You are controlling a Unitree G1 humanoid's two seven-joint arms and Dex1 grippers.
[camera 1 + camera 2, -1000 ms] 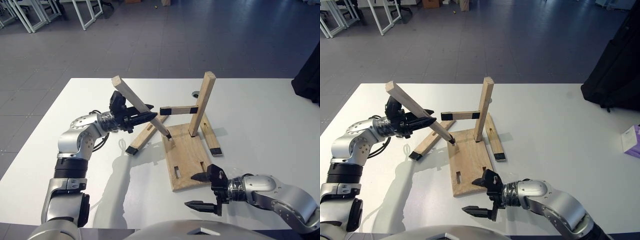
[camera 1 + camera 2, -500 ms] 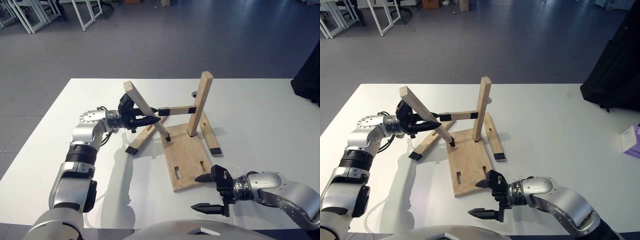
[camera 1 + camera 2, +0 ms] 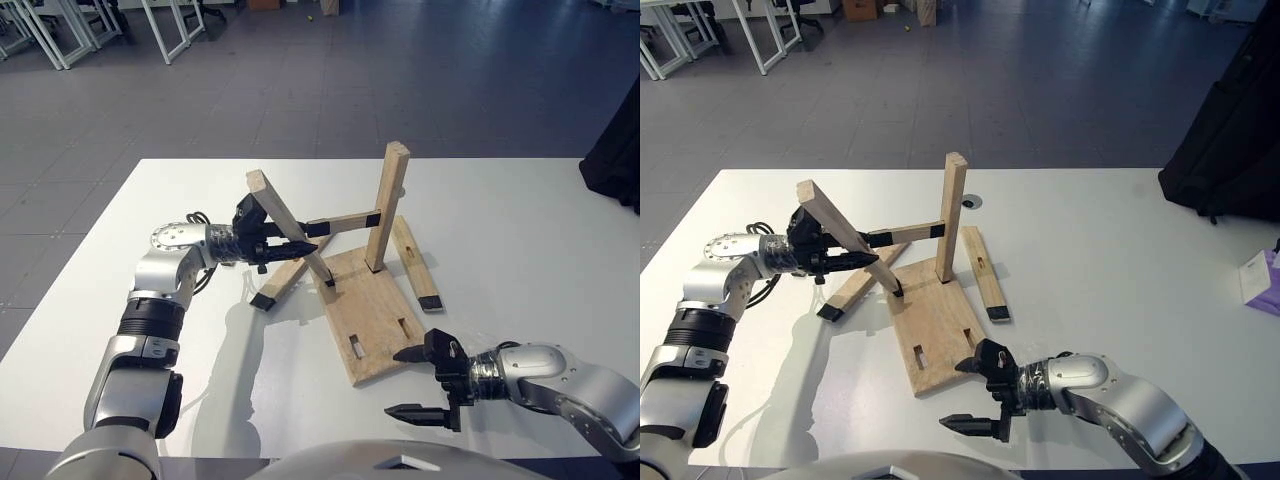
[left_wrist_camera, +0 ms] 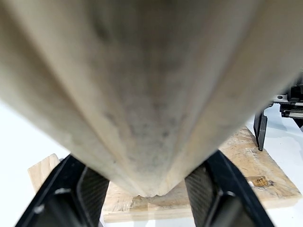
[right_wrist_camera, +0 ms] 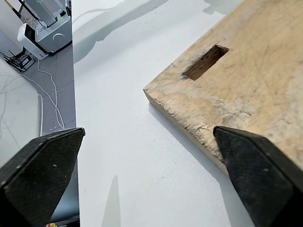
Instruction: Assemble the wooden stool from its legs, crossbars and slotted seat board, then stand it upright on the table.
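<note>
The slotted seat board [image 3: 375, 318] lies flat on the white table [image 3: 520, 230]. One leg [image 3: 385, 205] stands upright in it, with a black-tipped crossbar [image 3: 340, 222] sticking out to the left. My left gripper [image 3: 285, 243] is shut on a second leg [image 3: 275, 215], held tilted with its black lower end on the board's far left corner. In the left wrist view this leg [image 4: 142, 85] looms between the fingers [image 4: 90, 189]. My right gripper [image 3: 420, 383] is open at the board's near right corner, which lies beside the right fingers [image 5: 255, 175].
Two more legs lie flat on the table: one [image 3: 280, 275] left of the board under the held leg, one [image 3: 413, 262] to its right. A small round hole in the table sits just behind the upright leg. A dark bag [image 3: 1230, 140] hangs past the table's far right corner.
My left gripper carried the tilted leg toward the board and steepened it. The board with its upright leg and crossbar slid and turned slightly left. My right gripper drifted a little to the right.
</note>
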